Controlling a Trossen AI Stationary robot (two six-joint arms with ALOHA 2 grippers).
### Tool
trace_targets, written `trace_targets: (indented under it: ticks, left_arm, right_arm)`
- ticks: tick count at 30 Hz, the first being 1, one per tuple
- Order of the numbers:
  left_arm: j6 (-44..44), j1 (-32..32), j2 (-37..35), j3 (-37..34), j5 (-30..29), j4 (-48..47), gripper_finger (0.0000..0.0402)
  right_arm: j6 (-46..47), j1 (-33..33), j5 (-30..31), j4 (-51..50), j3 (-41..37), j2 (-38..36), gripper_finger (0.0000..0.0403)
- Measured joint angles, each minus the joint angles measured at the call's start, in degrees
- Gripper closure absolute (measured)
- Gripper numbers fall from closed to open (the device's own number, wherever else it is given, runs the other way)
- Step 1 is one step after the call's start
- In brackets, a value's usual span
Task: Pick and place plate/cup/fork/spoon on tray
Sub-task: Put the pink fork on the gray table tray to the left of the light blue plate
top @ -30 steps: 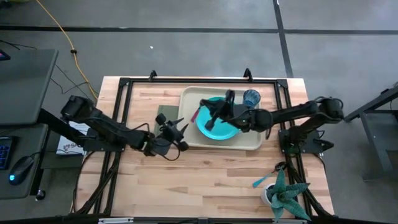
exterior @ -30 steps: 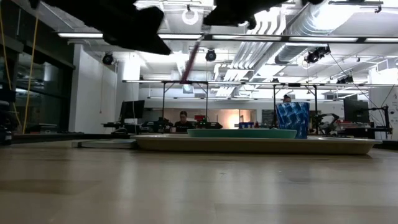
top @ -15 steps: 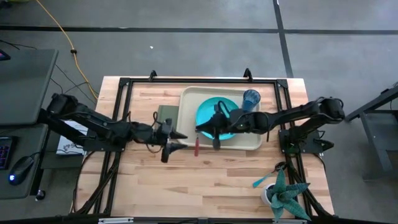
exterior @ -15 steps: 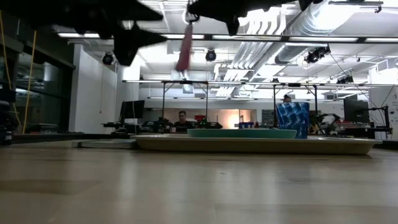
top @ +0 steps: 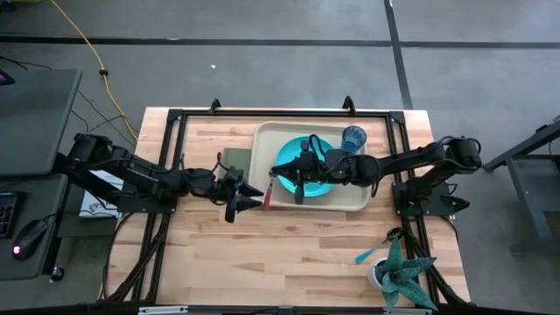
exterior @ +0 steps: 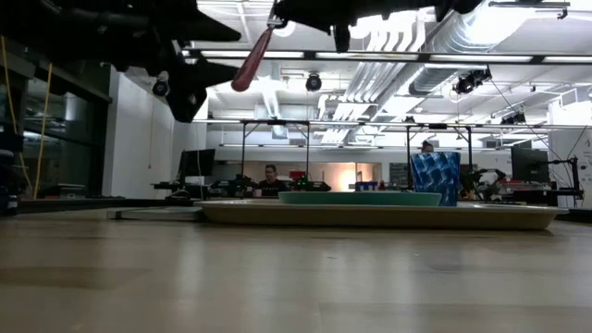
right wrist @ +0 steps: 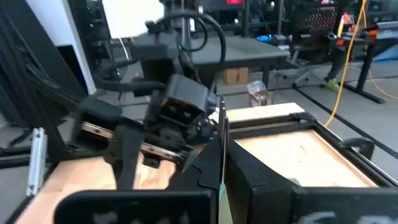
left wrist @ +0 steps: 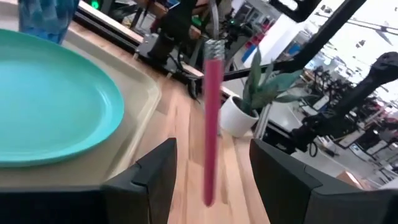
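Over the tray's [top: 354,201] left rim, your right gripper [top: 284,175] holds the fork [top: 270,190] aloft, fingers pinched on its metal end. The pink handle hangs down and points off the tray toward the left arm. From table height the fork [exterior: 252,59] shows tilted, high above the wood and touching nothing below.

Your left gripper [top: 248,197] sits just left of the tray, over bare table [top: 262,254], with its fingers [left wrist: 154,180] spread. Its wrist camera shows the pink handle [left wrist: 211,124] hanging upright between the two fingers, and I cannot tell whether either one touches it.

On the tray:
- The plate [top: 308,166] lies flat in the middle, partly covered from above by the right arm.
- The cup [top: 353,137] stands upright in the far right corner, just beside the plate — no contact visible between them.

Off the tray:
- The spoon [top: 368,255] lies on the table at the near right corner, beside the potted plant [top: 401,276], well apart from the tray.
- The green pad [top: 234,160] lies left of the tray, partly under the left arm.

Beyond the table, the low camera shows a person [exterior: 271,178] seated far back in the room.
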Motion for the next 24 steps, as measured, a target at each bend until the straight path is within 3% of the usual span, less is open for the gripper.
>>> trace_targets:
  ticks: [4,8,14,19,24]
  left_arm:
    - [-1.4,0.1,4.3,1.5,0.6,0.2,0.0218]
    - [-1.2,0.7,7.8,3.8,4.8,0.5,0.0218]
    - [-1.2,1.2,9.3,4.7,6.2,0.5,0.0228]
    - [-1.2,1.2,8.9,4.7,6.3,0.5,0.0280]
    - [-1.1,1.2,8.9,4.7,6.1,0.4,0.0362]
  right_arm:
    - [0.4,-0.9,-2.3,1.7,0.0,2.0,0.0403]
    - [0.4,-1.3,-3.1,1.4,0.0,2.7,0.0403]
    - [0.4,-1.3,-4.9,1.2,0.0,2.7,0.0403]
    - [0.4,-1.3,-5.1,-0.5,0.0,2.7,0.0403]
    - [0.4,-1.3,-5.1,-0.5,0.0,2.7,0.0403]
